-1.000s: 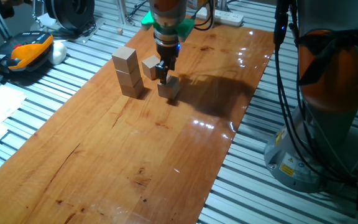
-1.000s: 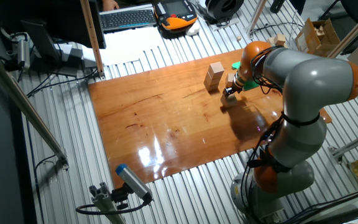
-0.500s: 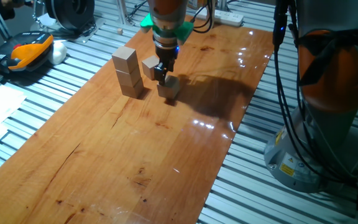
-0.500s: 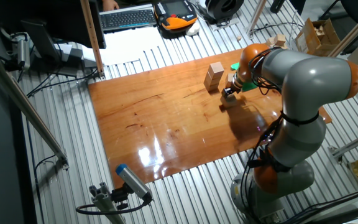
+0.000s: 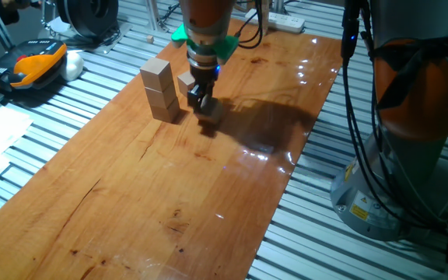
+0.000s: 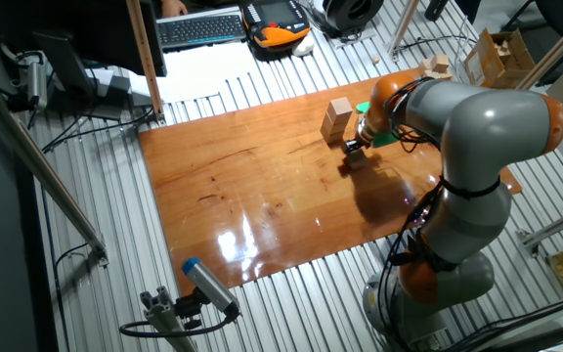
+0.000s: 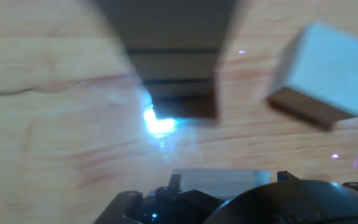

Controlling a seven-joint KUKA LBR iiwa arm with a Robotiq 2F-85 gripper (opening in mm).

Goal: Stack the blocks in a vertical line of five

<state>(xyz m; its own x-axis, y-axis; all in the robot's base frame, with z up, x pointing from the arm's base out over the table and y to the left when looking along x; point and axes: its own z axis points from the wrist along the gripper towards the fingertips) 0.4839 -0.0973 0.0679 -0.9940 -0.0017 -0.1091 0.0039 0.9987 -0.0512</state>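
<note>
- Here, my gripper (image 5: 201,101) hangs low over the wooden tabletop (image 5: 169,179), fingers pointing down, just right of the stack of blocks (image 5: 160,90).
- The stack (image 6: 337,119) stands three cubes high near the board's far left part; in the other fixed view it sits just left of my hand.
- A loose block (image 5: 185,82) lies tilted between the stack and my fingers, close behind them; the hand view shows it pale and skewed at upper right (image 7: 319,74).
- Another block (image 5: 209,115) sits on the board at my fingertips, largely hidden by them; the hand view catches a pale edge of it at the bottom (image 7: 219,182).
- Whether my jaws are closed on that block I cannot tell: the fingers mask it in both fixed views and the hand view is blurred.
- A white power strip (image 5: 286,21) lies beyond the board's far end.
</note>
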